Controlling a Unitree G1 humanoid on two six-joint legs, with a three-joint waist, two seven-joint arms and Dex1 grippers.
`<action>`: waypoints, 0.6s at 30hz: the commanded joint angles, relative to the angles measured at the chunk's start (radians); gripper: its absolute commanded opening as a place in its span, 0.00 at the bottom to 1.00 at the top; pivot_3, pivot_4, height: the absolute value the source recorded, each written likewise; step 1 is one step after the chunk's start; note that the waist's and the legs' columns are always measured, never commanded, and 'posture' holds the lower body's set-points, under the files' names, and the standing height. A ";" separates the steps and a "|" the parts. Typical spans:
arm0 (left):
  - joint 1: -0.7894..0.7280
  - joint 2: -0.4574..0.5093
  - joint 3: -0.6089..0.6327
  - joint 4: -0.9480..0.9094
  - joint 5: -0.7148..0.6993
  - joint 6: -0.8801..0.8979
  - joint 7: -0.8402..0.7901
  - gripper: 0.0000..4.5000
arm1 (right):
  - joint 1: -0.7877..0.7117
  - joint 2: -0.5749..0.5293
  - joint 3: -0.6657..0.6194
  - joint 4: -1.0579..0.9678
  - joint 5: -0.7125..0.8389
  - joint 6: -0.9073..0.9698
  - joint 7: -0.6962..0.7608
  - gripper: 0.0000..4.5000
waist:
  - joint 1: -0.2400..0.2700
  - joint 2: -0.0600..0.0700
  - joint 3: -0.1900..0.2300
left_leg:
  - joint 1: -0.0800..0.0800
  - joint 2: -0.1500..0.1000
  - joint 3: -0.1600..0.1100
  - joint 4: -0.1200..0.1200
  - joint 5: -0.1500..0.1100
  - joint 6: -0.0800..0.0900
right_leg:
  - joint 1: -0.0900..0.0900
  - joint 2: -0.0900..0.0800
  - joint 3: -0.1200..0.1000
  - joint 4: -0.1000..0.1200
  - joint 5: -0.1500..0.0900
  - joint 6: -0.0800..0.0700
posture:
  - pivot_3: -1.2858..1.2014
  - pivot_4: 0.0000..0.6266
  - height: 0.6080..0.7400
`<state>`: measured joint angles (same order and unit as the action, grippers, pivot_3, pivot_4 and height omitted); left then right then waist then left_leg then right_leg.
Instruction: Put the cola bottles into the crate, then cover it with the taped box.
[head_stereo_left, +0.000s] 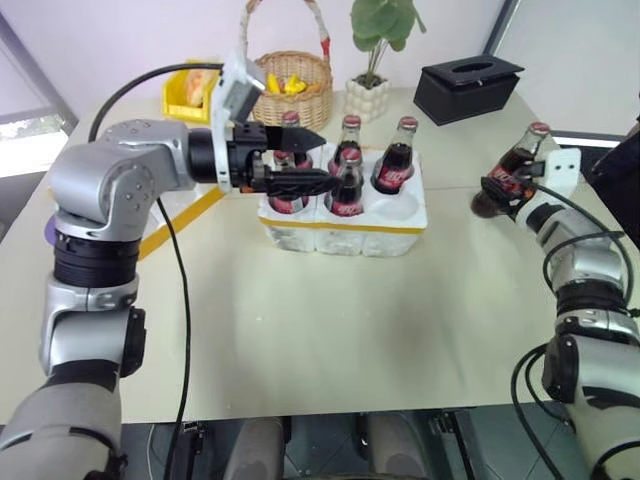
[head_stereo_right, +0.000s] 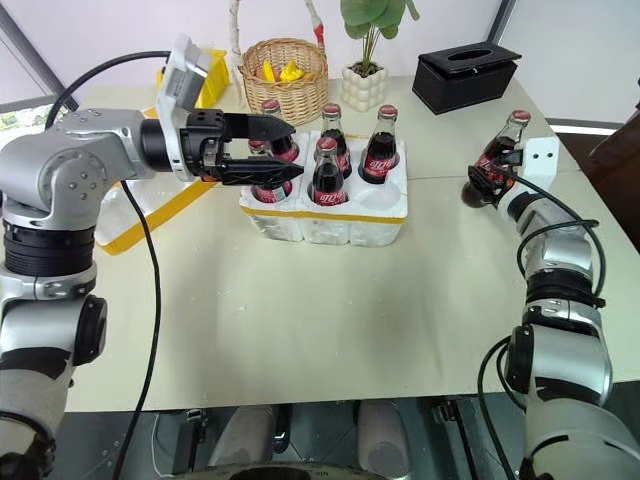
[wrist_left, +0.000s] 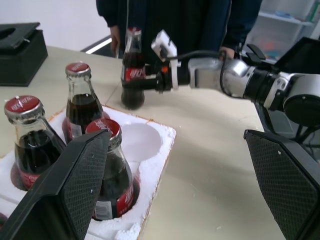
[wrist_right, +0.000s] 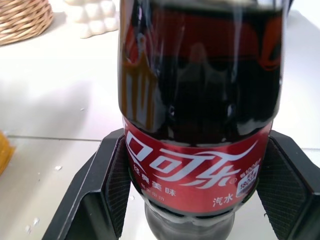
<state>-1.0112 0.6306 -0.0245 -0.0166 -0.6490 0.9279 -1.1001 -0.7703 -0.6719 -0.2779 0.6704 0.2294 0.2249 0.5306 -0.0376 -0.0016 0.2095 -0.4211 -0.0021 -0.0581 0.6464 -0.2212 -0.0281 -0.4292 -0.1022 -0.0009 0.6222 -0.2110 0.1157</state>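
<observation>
Head views: we count five cola bottles (head_stereo_left: 347, 184) standing in crate (head_stereo_left: 345, 232) at table (head_stereo_left: 330, 330) middle; one front hole bare.

Left wrist view: left pincer (wrist_left: 175, 185) wide open, empty, just above crate. Sixth bottle (wrist_left: 132, 70) gripped beyond it, well apart from crate.

Right wrist view: right pincer (wrist_right: 192, 192) clamped on that bottle's label.

We judge: last bottle to seat, then taped box (head_stereo_right: 150, 205) to go over.

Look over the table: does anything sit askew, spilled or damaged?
One cola bottle is held upright in the right gripper, off the table. White crumbs lie by the crate, whose edge looks chipped. Nothing has spilled.
</observation>
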 joint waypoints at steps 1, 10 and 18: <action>0.000 0.014 0.005 -0.023 -0.010 -0.016 -0.023 1.00 | 0.001 -0.066 -0.032 -0.380 0.098 0.139 0.039 0.62 | -0.005 0.000 0.000 | 0.000 0.000 0.000 0.000 0.000 0.000 | 0.000 0.000 0.000 0.000 0.000 0.000 | 0.52 0.24 1.00; 0.012 0.008 -0.007 -0.009 0.009 -0.041 -0.049 1.00 | -0.025 -0.016 -0.070 -0.913 0.451 0.635 -0.034 0.62 | -0.003 0.001 0.001 | 0.002 0.000 -0.001 0.002 0.000 0.000 | -0.001 0.000 0.000 0.007 -0.001 0.000 | 0.52 0.24 1.00; 0.012 0.003 -0.014 0.001 0.018 -0.064 -0.054 1.00 | 0.018 0.046 0.027 -1.002 0.483 0.691 -0.060 0.62 | 0.009 0.000 0.001 | 0.002 0.000 -0.001 0.004 0.000 0.000 | 0.000 0.000 0.000 0.006 -0.002 -0.004 | 0.52 0.24 1.00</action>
<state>-0.9901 0.6274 -0.0524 -0.0040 -0.6320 0.8831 -1.1519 -0.7408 -0.6251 -0.2391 -0.2674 0.6928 0.9303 0.4678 -0.0281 -0.0011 0.2101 -0.4196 -0.0019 -0.0589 0.6495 -0.2211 -0.0281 -0.4293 -0.1019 -0.0005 0.6280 -0.2132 0.1125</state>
